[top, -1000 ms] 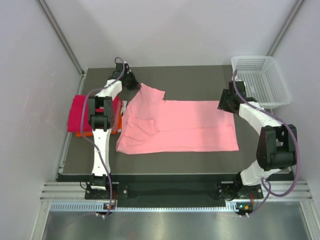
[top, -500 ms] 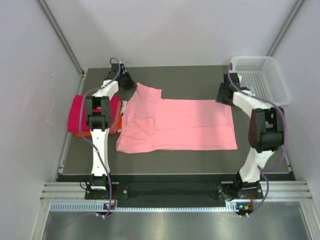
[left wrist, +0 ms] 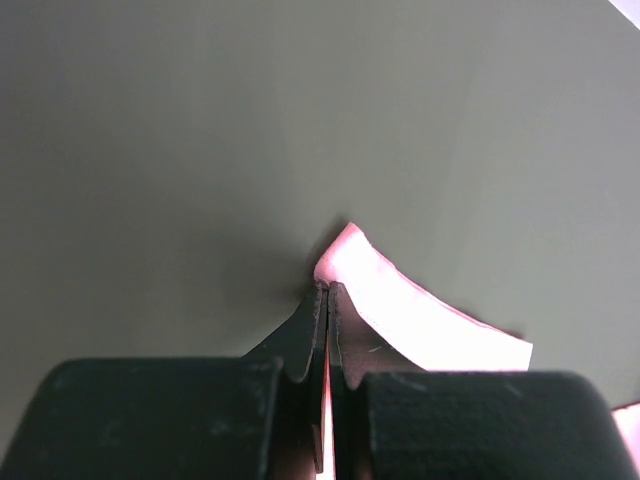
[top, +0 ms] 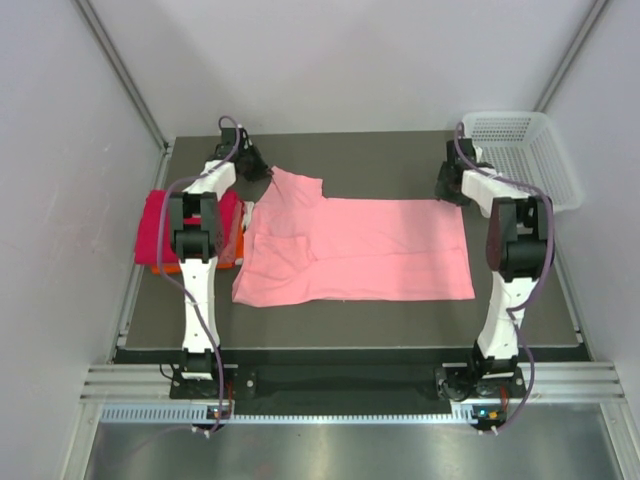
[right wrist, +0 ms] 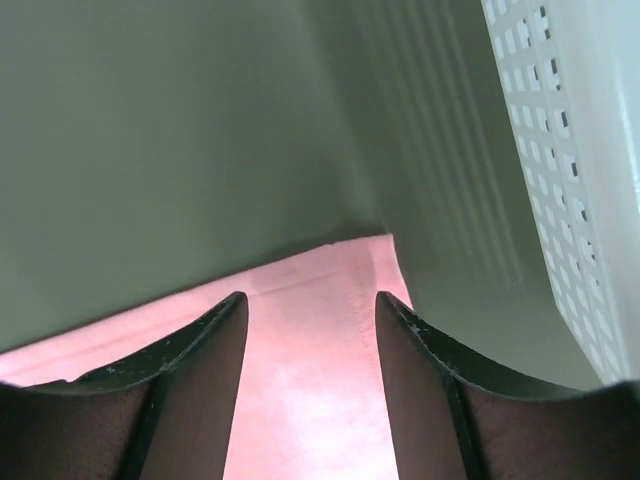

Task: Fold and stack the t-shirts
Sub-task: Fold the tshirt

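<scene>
Clock read off the overhead view, 12 at the far edge, 6 at the arm bases. Found salmon-pink t-shirt [top: 370, 250] laid flat across the middle of the dark table [top: 380, 160], long axis running 9 to 3 o'clock. Neck-and-sleeve end pointing to 9, straight hem end pointing to 3. Near sleeve folded inward over the chest at about 8 o'clock of the cloth; far sleeve drawn out toward 11, narrowing to a peak. Traced that peak to the left gripper [top: 262, 170]. From the left wrist camera: tips pressed together on a thin fold of the pink cloth [left wrist: 420, 320], which fans out toward 4 o'clock of that view and stands raised off the table at the pinch. Located right gripper [top: 447, 188] at the hem's far corner, roughly 2 o'clock of the shirt. From the right wrist camera: dark fingers [right wrist: 200, 350] spread apart, straddling the corner of the hem [right wrist: 310, 400], seam line running between them. Cannot tell whether the fingers touch the cloth. Noted white mesh basket [top: 530, 160] at the table's 2 o'clock corner, just beside the right gripper on its 3 o'clock side, apart from the shirt. Noted magenta-red folded shirt [top: 155, 225] at the table's 9 o'clock edge, resting on an orange folded shirt [top: 165, 267] whose edge shows along the 6 o'clock side; both just beside the pink shirt's neck end, left arm crossing above them
</scene>
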`<move>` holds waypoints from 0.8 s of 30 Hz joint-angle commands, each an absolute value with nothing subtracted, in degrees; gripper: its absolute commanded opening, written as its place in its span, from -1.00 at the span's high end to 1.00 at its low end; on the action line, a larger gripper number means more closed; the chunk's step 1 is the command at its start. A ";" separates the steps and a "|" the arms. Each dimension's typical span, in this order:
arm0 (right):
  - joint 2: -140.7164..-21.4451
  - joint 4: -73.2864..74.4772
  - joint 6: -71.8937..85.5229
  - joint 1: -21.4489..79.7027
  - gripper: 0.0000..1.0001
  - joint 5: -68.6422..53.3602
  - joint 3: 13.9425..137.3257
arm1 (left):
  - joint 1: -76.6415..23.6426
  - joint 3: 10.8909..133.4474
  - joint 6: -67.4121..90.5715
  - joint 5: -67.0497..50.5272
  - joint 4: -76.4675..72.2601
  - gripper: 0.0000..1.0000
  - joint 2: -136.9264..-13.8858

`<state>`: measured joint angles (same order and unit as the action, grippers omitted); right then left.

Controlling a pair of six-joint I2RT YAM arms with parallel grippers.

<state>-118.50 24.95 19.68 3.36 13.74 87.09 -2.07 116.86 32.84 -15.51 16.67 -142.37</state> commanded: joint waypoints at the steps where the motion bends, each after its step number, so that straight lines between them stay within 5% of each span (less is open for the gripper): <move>1: -119.70 25.84 20.04 2.81 -0.09 15.91 90.44 | -0.79 115.75 31.90 -13.97 16.09 1.00 -139.48; 16: -123.84 28.12 19.87 3.51 0.00 17.05 93.51 | -1.23 115.40 32.17 -15.73 15.38 1.00 -139.13; 20: -124.10 28.48 19.60 3.78 0.44 16.35 93.95 | -1.49 115.31 31.99 -15.56 15.47 1.00 -138.78; 21: -124.01 28.48 19.51 3.87 0.70 16.26 94.13 | -1.67 115.31 31.99 -15.56 15.47 1.00 -138.78; 24: -123.49 28.39 19.42 3.78 0.81 16.26 94.22 | -2.02 115.31 31.82 -15.47 15.47 1.00 -138.69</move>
